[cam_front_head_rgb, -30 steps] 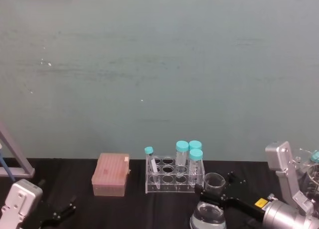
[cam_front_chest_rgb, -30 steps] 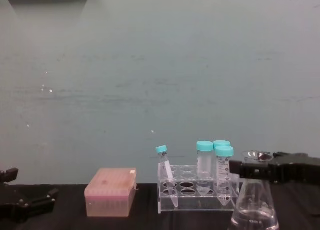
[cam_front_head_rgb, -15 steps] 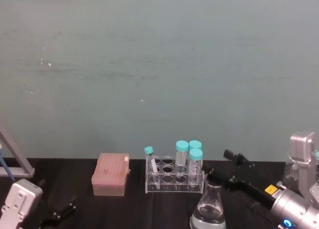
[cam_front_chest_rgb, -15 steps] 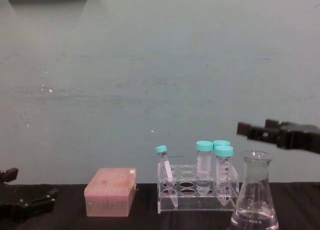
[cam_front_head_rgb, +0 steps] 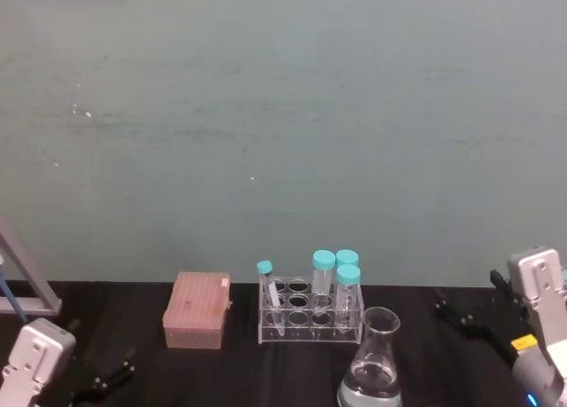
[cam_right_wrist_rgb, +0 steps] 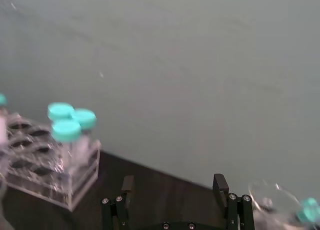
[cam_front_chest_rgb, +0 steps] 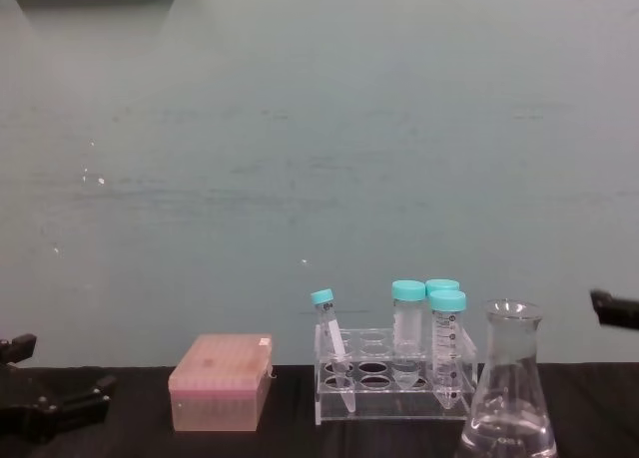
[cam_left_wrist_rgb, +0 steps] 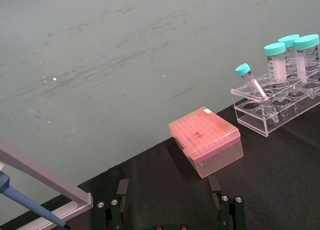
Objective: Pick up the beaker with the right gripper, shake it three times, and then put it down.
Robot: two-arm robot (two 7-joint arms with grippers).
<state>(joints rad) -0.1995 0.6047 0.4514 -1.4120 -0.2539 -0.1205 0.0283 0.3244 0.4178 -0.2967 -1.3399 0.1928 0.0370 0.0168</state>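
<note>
The beaker point(cam_front_head_rgb: 371, 364) point(cam_front_chest_rgb: 507, 393), a clear conical flask with a little liquid in its base, stands upright on the black table just right of the tube rack, and nothing touches it. My right gripper point(cam_front_head_rgb: 471, 315) point(cam_right_wrist_rgb: 173, 191) hangs to the beaker's right, well apart from it, open with nothing between its fingers. Its tip point(cam_front_chest_rgb: 611, 308) pokes in at the chest view's right edge. Low at the table's left, my left gripper point(cam_front_head_rgb: 104, 380) point(cam_left_wrist_rgb: 169, 190) point(cam_front_chest_rgb: 58, 408) rests open and idle.
A clear tube rack point(cam_front_head_rgb: 310, 316) point(cam_front_chest_rgb: 391, 383) point(cam_left_wrist_rgb: 275, 107) point(cam_right_wrist_rgb: 47, 165) holds several teal-capped tubes behind the beaker. A pink tip box point(cam_front_head_rgb: 197, 310) point(cam_front_chest_rgb: 222, 382) point(cam_left_wrist_rgb: 206, 147) sits left of it. A pipette stand point(cam_front_head_rgb: 22, 283) point(cam_left_wrist_rgb: 42, 176) is at the far left.
My right gripper let go of the beaker's neck, lifted off and drew back to the right. The beaker stays standing on the table. The left arm has not moved.
</note>
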